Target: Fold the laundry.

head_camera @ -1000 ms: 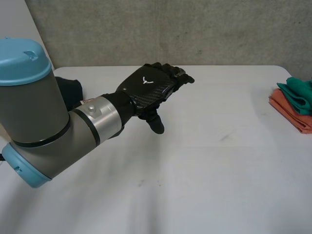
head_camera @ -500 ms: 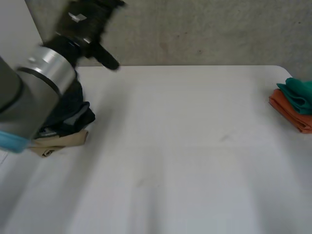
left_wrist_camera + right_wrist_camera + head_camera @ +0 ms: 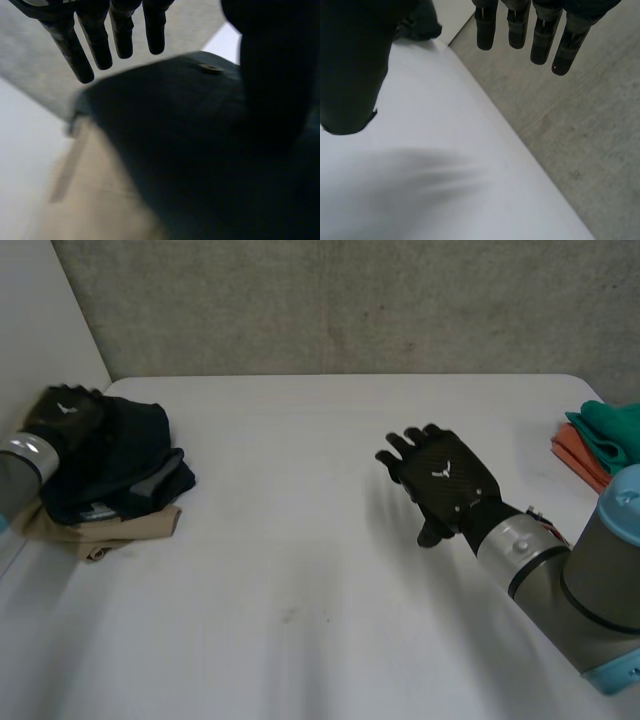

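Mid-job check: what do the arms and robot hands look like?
Both are black with a small white emblem on the back: left robot hand, right robot hand. A silver wrist cuff joins the right arm, a thick grey tube with a light-blue cap.

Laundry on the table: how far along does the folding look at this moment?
Done: a teal cloth and an orange cloth lie folded, stacked at the right edge of the table. In hand: the left robot hand, fingers straight, is at the dark garment but grips nothing; the right robot hand hovers open above bare table. Left: the dark garment and the beige garment under it lie rumpled, unfolded.
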Robot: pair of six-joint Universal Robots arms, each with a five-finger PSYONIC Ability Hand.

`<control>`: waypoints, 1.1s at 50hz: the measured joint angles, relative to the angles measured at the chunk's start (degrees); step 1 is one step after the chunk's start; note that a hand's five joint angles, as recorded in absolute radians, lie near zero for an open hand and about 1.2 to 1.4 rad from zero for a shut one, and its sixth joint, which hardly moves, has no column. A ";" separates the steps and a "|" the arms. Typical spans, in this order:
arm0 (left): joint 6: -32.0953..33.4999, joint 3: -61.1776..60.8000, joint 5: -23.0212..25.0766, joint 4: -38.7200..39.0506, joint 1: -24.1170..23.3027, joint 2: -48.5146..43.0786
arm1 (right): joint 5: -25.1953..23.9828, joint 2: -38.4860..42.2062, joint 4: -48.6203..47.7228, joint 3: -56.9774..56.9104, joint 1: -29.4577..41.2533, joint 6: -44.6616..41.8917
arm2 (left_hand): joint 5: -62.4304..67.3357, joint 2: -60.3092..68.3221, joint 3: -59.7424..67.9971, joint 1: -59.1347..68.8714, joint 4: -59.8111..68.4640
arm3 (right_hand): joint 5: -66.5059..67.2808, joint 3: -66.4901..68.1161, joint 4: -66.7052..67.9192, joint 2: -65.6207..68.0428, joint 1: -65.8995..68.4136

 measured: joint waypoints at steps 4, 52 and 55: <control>0.39 2.66 4.00 -0.85 0.23 -4.13 | 0.15 0.42 0.02 1.96 -0.85 -0.24 | 12.45 12.82 12.58 14.24 12.92 | 0.00 0.00 0.00 0.00 0.00; -28.67 -3.62 -9.69 7.07 -49.70 6.26 | 14.60 -2.93 0.65 -0.05 -11.36 3.53 | -2.19 -1.31 -1.05 -3.51 -1.45 | 0.00 0.00 0.00 0.00 0.00; -28.07 -5.39 -9.64 7.71 -47.16 10.21 | 14.76 -4.32 3.07 -0.35 -11.39 3.56 | -2.79 -2.27 -1.93 -3.51 -2.47 | 0.00 0.00 0.00 0.00 0.00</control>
